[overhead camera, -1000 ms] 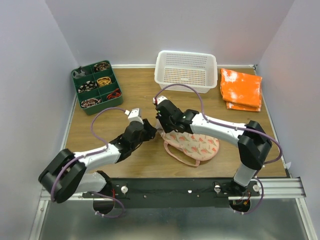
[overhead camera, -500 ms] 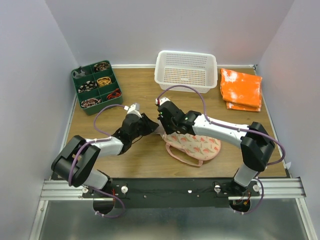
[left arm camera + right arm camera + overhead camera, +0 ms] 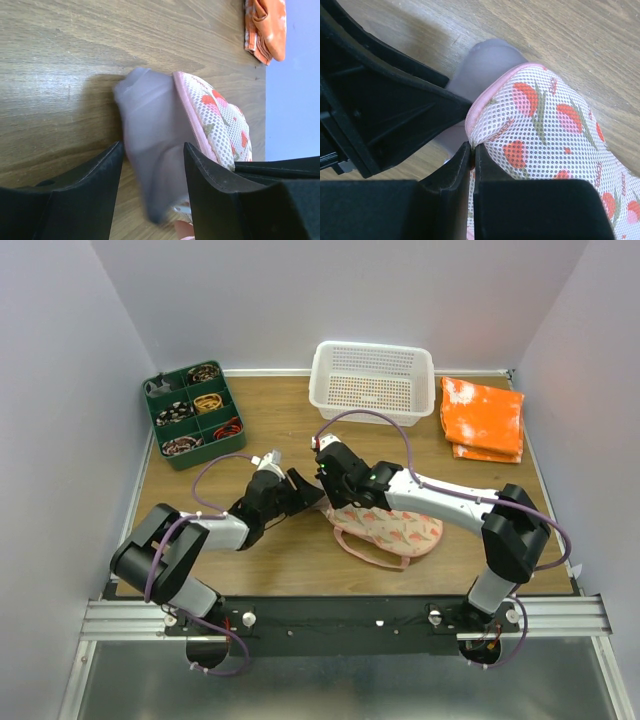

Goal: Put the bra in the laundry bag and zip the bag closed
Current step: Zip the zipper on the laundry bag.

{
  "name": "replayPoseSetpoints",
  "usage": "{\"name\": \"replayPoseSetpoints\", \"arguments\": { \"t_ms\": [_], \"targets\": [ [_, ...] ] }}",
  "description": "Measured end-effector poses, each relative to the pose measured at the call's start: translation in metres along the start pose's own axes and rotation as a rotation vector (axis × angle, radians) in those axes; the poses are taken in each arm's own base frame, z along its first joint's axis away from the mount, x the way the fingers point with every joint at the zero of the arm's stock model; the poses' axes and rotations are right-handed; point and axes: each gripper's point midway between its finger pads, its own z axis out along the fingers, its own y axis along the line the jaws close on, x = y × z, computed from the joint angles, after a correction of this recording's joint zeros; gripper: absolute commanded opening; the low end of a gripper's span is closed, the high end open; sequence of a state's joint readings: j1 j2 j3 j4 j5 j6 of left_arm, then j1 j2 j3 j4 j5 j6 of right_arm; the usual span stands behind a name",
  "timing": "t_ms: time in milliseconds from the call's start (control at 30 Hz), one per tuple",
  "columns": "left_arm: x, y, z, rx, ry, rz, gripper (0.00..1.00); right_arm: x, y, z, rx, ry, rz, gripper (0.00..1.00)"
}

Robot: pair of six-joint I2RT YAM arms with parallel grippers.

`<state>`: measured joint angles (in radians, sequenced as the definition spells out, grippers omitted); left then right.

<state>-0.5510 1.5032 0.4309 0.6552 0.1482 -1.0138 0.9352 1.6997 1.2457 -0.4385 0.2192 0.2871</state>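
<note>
Much of the bra (image 3: pixel 150 110) bulged from the laundry bag (image 3: pixel 215 120) just ahead of the left end effector (image 3: pixel 152 150), jaws apart; the right end effector (image 3: pixel 472 150) clamped the rim. Pushing it inward seemed best.

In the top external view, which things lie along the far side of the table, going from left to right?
green divided tray -> white perforated basket -> orange-and-white folded cloth
</note>
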Motion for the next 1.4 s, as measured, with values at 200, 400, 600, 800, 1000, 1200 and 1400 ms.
{"name": "replayPoseSetpoints", "arguments": {
  "t_ms": [200, 400, 600, 800, 1000, 1200, 1400],
  "targets": [
    [-0.008, 0.002, -0.007, -0.029, -0.03, 0.035, 0.56, 0.0, 0.0, 0.0, 0.0, -0.001, 0.001, 0.15],
    [-0.006, 0.008, -0.007, -0.053, -0.027, 0.035, 0.35, -0.001, 0.0, 0.0, -0.001, -0.002, 0.003, 0.15],
    [-0.007, 0.005, -0.006, -0.038, -0.033, 0.027, 0.0, -0.001, 0.001, 0.0, -0.002, -0.004, 0.011, 0.15],
    [-0.001, 0.005, 0.001, -0.014, -0.01, 0.012, 0.0, -0.001, 0.001, 0.0, -0.003, -0.002, 0.012, 0.15],
    [0.002, -0.002, 0.007, 0.044, 0.004, -0.01, 0.0, 0.002, 0.001, 0.0, -0.007, 0.002, 0.011, 0.14],
    [0.009, -0.015, 0.014, 0.122, 0.028, -0.037, 0.0, 0.003, 0.003, 0.001, -0.016, 0.007, 0.018, 0.14],
    [0.019, -0.035, 0.022, 0.215, 0.061, -0.041, 0.0, 0.006, 0.003, 0.004, -0.01, 0.017, 0.025, 0.14]
  ]
}}
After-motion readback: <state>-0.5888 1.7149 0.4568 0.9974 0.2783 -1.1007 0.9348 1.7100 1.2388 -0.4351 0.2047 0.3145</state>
